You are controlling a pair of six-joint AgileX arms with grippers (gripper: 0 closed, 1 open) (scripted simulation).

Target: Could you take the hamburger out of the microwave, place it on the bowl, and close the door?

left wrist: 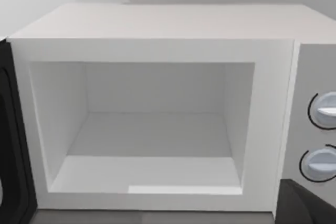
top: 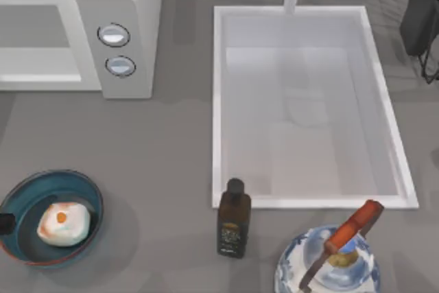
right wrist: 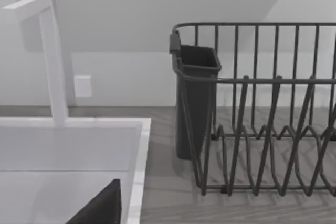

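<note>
The hamburger (top: 63,223) lies inside the bowl (top: 20,200) at the lower left of the top view, so the transfer looks complete. The microwave (top: 130,5) stands at the upper left of that view with its cavity open and bare. In my left wrist view the cavity faces me squarely, and a dark panel at the left edge of that frame appears to be the door (left wrist: 11,145), swung wide open.

Step in hand, as I judge it: close the door.

1. Left arm: it faces the microwave. I cannot tell from these views how far my left gripper is open, or whether it has hold of anything.
2. Approach the door from its outer face, near the free edge away from the hinge, where a push gives the most leverage.
3. Push in an arc that follows the hinge; a straight shove could shift the whole appliance.
4. Keep the sweep away from the bowl so the hamburger is not knocked out.

Right arm: parked out of the top view, facing the sink (right wrist: 131,129) and dish rack (right wrist: 262,108); I cannot tell its gripper state.
</note>
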